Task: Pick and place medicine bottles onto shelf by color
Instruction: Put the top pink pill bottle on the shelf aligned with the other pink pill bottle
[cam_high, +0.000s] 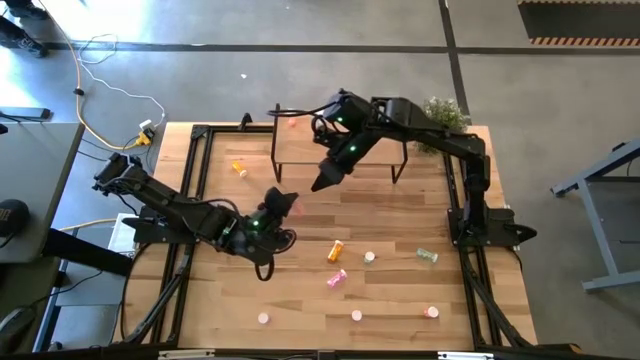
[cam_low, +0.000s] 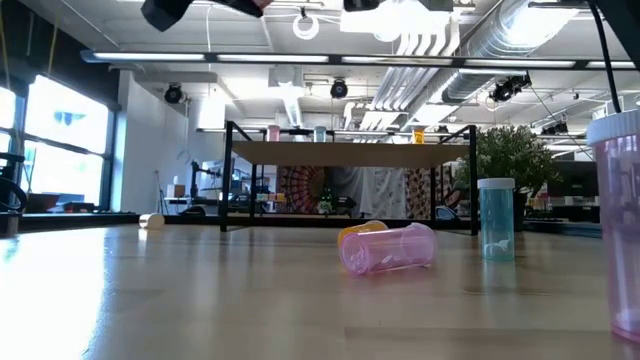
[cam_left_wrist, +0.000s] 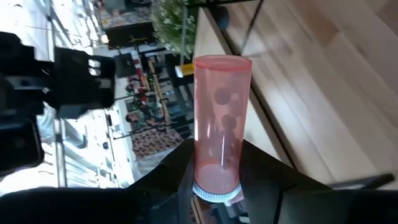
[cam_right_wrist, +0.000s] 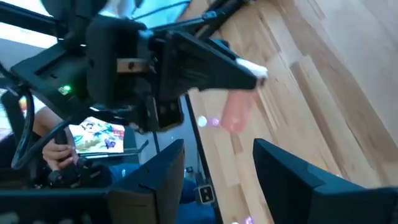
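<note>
Right now my left pincer (cam_high: 281, 203) is pinching a see-through red plastic pill bottle with a white cap (cam_left_wrist: 219, 134). It holds the bottle by the cap end, and the rest of the bottle sticks out past my fingers. It hangs above the middle of the big wooden tabletop (cam_high: 400, 300).

My right pincer (cam_high: 322, 184) is just beside it, toward 1 o'clock, in front of the small light-wood shelf on thin black legs (cam_high: 340, 146). Its two fingers are spread apart with nothing between them. From its own camera I can see the red bottle near the gap between them, but not in it yet.

It looks like I am about to pass the bottle from one arm to the other. Here is what could go wrong. If my left pincer lets go before the right one has closed, the bottle will fall and roll away. If my right fingers come in crooked, they may knock the bottle sideways out of my grip. The two arms are very close, so they could bump.

The other pill bottles are still down on the tabletop, toward 5 o'clock from me. An orange one (cam_high: 337, 250) and a pink one (cam_high: 336, 280) lie on their sides, and a green one (cam_high: 427, 256) is farther off. A few bottles already stand on the shelf.
</note>
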